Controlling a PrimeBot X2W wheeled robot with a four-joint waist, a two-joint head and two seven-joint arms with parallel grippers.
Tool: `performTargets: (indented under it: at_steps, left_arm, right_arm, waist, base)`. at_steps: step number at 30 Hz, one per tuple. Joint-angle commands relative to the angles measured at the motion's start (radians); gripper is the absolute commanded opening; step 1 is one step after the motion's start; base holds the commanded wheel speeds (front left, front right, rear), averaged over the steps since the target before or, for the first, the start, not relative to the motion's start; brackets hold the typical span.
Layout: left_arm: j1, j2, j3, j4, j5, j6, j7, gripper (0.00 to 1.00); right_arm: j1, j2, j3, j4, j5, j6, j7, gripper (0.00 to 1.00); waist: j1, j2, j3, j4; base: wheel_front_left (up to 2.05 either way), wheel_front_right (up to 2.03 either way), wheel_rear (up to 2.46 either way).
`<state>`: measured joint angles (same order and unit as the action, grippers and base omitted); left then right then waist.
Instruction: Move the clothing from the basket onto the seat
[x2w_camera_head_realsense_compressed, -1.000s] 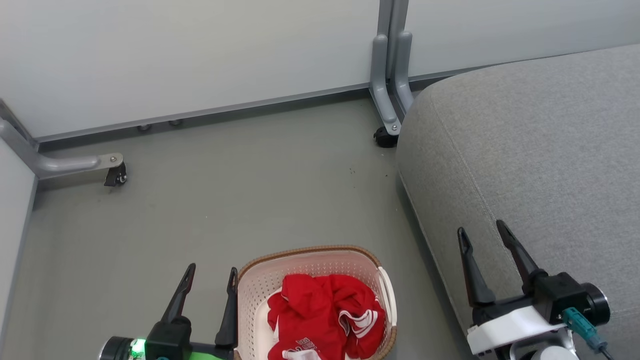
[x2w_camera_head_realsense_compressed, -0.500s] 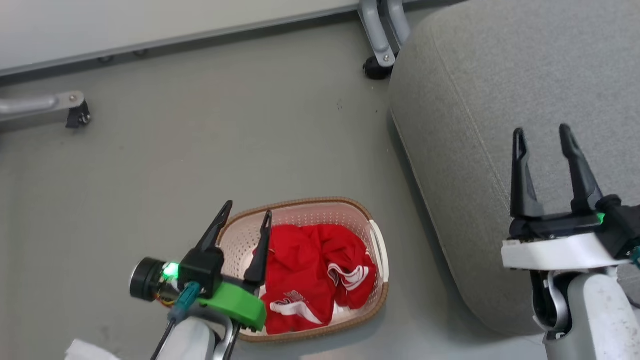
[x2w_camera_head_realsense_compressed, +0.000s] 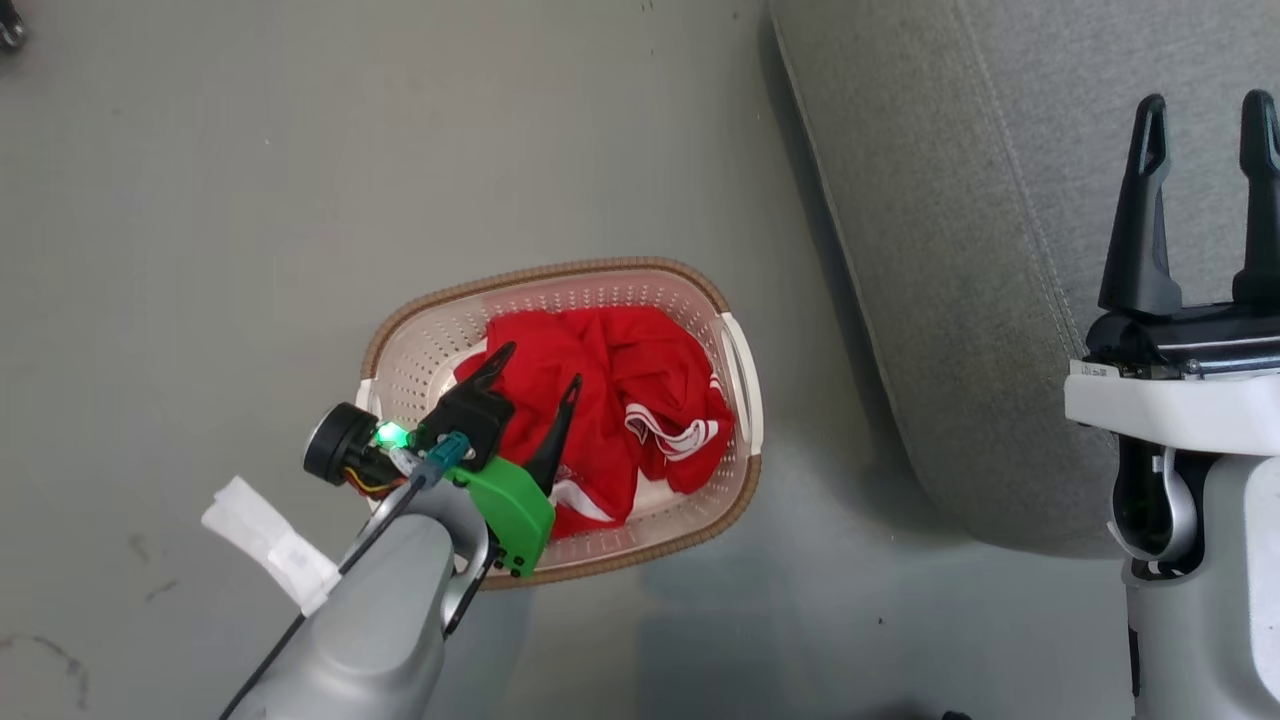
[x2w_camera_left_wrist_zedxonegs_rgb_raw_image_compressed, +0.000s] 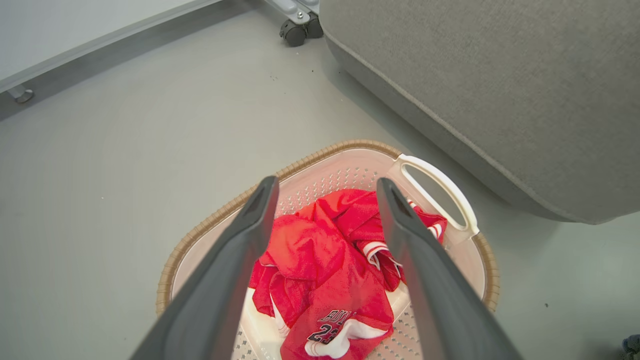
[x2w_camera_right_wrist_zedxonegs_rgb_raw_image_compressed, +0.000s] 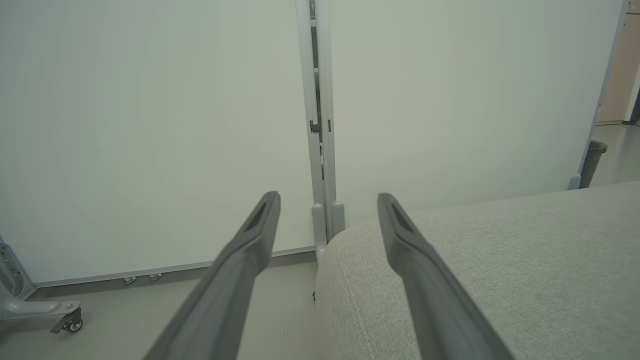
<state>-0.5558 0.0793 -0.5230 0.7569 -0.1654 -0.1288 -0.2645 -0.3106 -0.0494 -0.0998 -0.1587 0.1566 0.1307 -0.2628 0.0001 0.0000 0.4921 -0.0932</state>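
The red clothing (x2w_camera_head_realsense_compressed: 630, 400) with white trim lies crumpled in the cream basket (x2w_camera_head_realsense_compressed: 735, 460) on the floor; in the left wrist view the clothing (x2w_camera_left_wrist_zedxonegs_rgb_raw_image_compressed: 325, 260) shows black lettering inside the basket (x2w_camera_left_wrist_zedxonegs_rgb_raw_image_compressed: 440, 180). My left gripper (x2w_camera_head_realsense_compressed: 540, 365) hangs open just above the pile's left side, nothing between its fingers (x2w_camera_left_wrist_zedxonegs_rgb_raw_image_compressed: 240, 250). The grey seat (x2w_camera_head_realsense_compressed: 950, 250) stands right of the basket. My right gripper (x2w_camera_head_realsense_compressed: 1205, 120) is open over the seat's near part, empty, and in its own view the seat (x2w_camera_right_wrist_zedxonegs_rgb_raw_image_compressed: 500, 260) spreads to the right.
A white tag (x2w_camera_head_realsense_compressed: 270, 545) hangs off my left arm. White partition panels (x2w_camera_right_wrist_zedxonegs_rgb_raw_image_compressed: 150, 125) on castor feet (x2w_camera_right_wrist_zedxonegs_rgb_raw_image_compressed: 75, 325) stand behind the seat, and another castor (x2w_camera_left_wrist_zedxonegs_rgb_raw_image_compressed: 295, 32) sits by the seat's far corner. A dark bin (x2w_camera_right_wrist_zedxonegs_rgb_raw_image_compressed: 592, 160) stands far right. Grey floor (x2w_camera_head_realsense_compressed: 200, 250) lies left of the basket.
The head camera has tilted down, so the whole picture shifted. My left gripper has come in over the basket above the clothing. My right gripper has moved over the seat.
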Motion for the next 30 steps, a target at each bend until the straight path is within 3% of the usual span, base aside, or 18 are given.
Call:
performTargets:
  at_steps: [1, 9, 16, 23, 27, 30]
  left_arm:
    - [-0.053, 0.005, -0.018, 0.048, -0.009, -0.002, 0.000, 1.00]
    - [-0.259, -0.016, -0.066, 0.313, -0.037, -0.002, 0.004, 1.00]
    - [-0.372, -0.015, -0.092, 0.438, -0.053, -0.002, 0.033, 1.00]
    - [-0.439, -0.003, -0.113, 0.492, -0.038, 0.003, 0.033, 1.00]
    - [-0.468, 0.008, -0.131, 0.506, -0.022, 0.030, 0.042, 1.00]
    - [-0.492, 0.021, -0.140, 0.514, -0.008, 0.082, 0.042, 1.00]
  right_arm:
    - [-0.023, -0.002, 0.006, -0.011, 0.003, 0.000, -0.003, 1.00]
    - [-0.071, -0.001, 0.048, -0.064, 0.027, 0.000, -0.003, 1.00]
    - [-0.099, -0.001, 0.104, -0.128, 0.037, 0.000, -0.003, 1.00]
    - [-0.120, -0.001, 0.097, -0.157, 0.060, 0.000, -0.003, 1.00]
    - [-0.114, -0.001, 0.088, -0.164, 0.078, 0.000, -0.003, 1.00]
    - [-0.116, -0.001, 0.081, -0.169, 0.101, 0.000, -0.003, 1.00]
  waist:
    - [-0.0001, 0.0000, 0.134, -0.030]
    - [-0.0001, 0.0000, 0.276, -0.068]
    - [-0.0001, 0.0000, 0.366, -0.108]
    - [-0.0001, 0.0000, 0.421, -0.137]
    - [-0.0001, 0.0000, 0.446, -0.147]
    - [-0.0001, 0.0000, 0.465, -0.158]
  base:
    - [0.00, 0.00, 0.00]
    - [0.00, 0.00, 0.00]
    - [0.00, 0.00, 0.00]
    - [0.00, 0.00, 0.00]
    - [0.00, 0.00, 0.00]
    - [0.00, 0.00, 0.00]
